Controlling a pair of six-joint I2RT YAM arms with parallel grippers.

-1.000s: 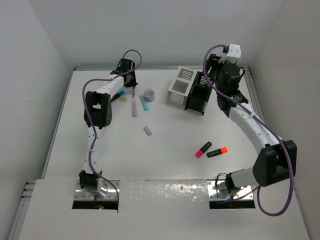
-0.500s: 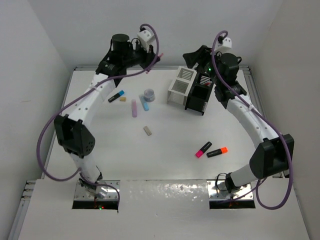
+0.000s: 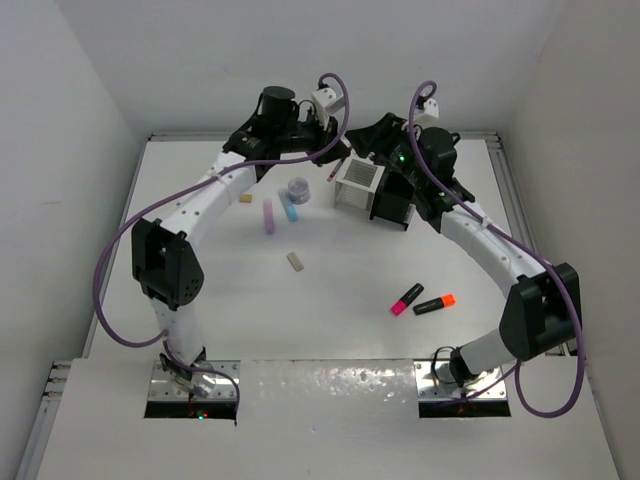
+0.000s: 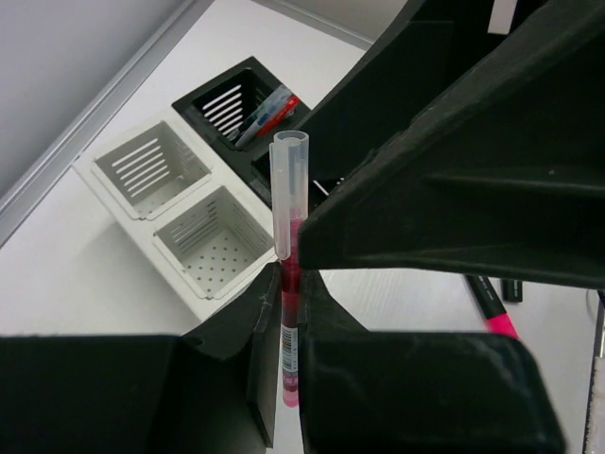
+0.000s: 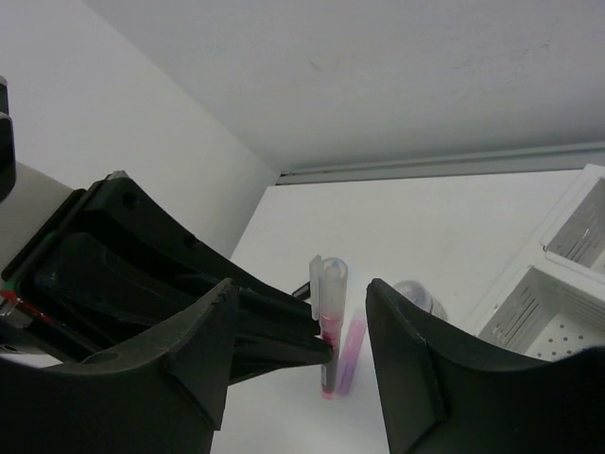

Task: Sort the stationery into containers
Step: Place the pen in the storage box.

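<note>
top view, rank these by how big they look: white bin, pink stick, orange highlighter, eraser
1. white bin, clearly the largest
2. orange highlighter and pink stick: too alike to rank; the highlighter may be slightly longer
3. eraser, the smallest

Two bins stand joined: one white bin [image 3: 352,192] and one black bin [image 3: 392,205] touching its right side in the top view. The left wrist view shows two compartments in the white bin. Left of the white bin lie two pastel sticks side by side, one pink stick [image 3: 268,215] and one blue stick [image 3: 290,207], with one greyish round piece [image 3: 297,188] just beside them. One red pen [image 4: 289,279] with a clear cap is just left of the white bin. One small tan piece [image 3: 244,200] lies farther left. One beige eraser [image 3: 295,261] lies to the near left of the white bin. Two black highlighters lie well apart from it on the near right: one pink-ended highlighter [image 3: 407,298] and one orange-ended highlighter [image 3: 434,304].
</note>
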